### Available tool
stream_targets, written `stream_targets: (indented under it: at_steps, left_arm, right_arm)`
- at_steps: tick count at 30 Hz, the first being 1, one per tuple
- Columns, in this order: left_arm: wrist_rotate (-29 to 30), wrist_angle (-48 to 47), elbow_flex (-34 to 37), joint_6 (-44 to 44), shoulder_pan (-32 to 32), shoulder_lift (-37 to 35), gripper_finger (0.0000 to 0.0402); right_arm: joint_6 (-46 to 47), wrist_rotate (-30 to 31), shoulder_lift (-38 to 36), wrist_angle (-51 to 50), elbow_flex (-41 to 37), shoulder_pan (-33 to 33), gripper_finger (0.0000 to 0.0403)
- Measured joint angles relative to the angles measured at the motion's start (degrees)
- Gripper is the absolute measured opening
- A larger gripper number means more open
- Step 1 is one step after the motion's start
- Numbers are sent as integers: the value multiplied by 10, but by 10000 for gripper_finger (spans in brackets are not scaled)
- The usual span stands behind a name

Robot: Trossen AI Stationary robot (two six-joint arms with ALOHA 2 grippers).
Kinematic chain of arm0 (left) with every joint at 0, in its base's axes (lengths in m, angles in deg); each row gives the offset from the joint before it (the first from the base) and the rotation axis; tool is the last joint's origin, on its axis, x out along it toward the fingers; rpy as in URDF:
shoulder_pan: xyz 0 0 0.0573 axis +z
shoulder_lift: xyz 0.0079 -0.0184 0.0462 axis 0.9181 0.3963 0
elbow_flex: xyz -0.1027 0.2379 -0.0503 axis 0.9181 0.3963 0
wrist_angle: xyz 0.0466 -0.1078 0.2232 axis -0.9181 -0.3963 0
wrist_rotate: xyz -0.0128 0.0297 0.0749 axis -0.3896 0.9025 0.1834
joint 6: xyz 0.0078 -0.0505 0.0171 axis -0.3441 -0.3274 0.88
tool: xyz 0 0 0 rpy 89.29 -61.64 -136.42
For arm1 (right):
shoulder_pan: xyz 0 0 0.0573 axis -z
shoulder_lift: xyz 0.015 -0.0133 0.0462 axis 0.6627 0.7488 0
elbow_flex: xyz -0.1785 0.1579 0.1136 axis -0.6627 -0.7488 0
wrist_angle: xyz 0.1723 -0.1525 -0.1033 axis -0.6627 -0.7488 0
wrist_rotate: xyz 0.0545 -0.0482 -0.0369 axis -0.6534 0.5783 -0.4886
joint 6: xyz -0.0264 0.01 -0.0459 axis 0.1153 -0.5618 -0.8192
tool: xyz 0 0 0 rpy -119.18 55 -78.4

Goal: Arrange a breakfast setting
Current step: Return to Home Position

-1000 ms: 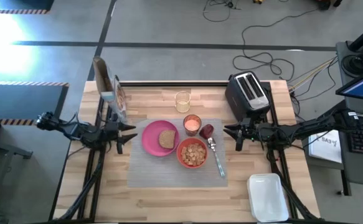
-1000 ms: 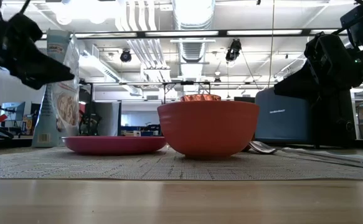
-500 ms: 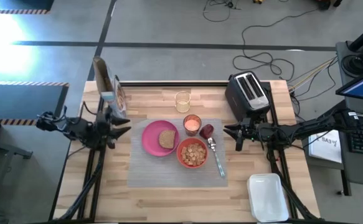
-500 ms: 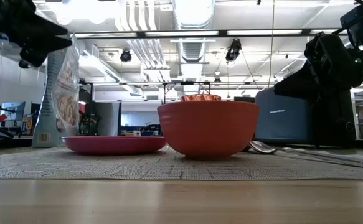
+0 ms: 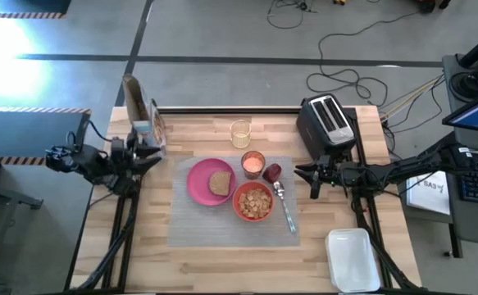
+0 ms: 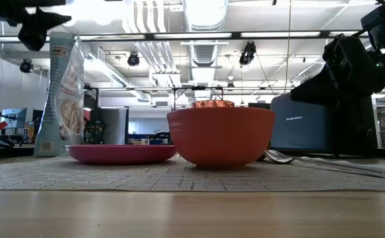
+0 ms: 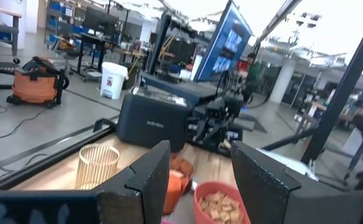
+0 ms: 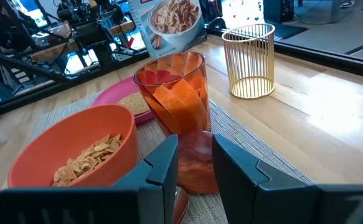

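Bench (image 5: 222,262): pale wood, centre of the high view, seen from above.

Grey woven placemat (image 5: 198,228): flat at mid-bench and carrying the whole setting.

- Pink plate (image 5: 198,184): left half of the mat. The toast slice (image 5: 219,183) lies on its right side.
- Red-orange bowl (image 5: 236,205): lower right of the plate and close against its rim. It is filled with cereal flakes (image 5: 255,201).
- Orange-tinted cup (image 5: 253,164): upright at the mat's upper edge, above the bowl.
- Dark-red fruit (image 5: 272,172): just right of the cup, upper right of the bowl.
- Metal spoon (image 5: 284,206): right of the bowl, with its handle running toward the lower right.

Off the mat:

- Wire cup (image 5: 240,133): above the orange cup.
- Cereal box (image 5: 144,115): upper left corner of the bench.
- Black toaster (image 5: 327,123): upper right.
- White tray (image 5: 352,260): lower right corner.

Left hand (image 5: 158,152): raised over the bench's left edge, below the cereal box and well apart from the plate. Its fingers are partly open and hold nothing.

Right hand (image 5: 302,174): right of the fruit, beside the mat's right edge. A narrow gap shows between its fingers, which hold nothing.
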Motion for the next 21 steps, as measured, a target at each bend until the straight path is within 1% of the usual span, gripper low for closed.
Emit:
stream_targets:
  at_steps: [21]
  left_arm:
    - [0,0,-176,0,0,5,155]
  right_arm:
    - [0,0,0,0,0,0,86]
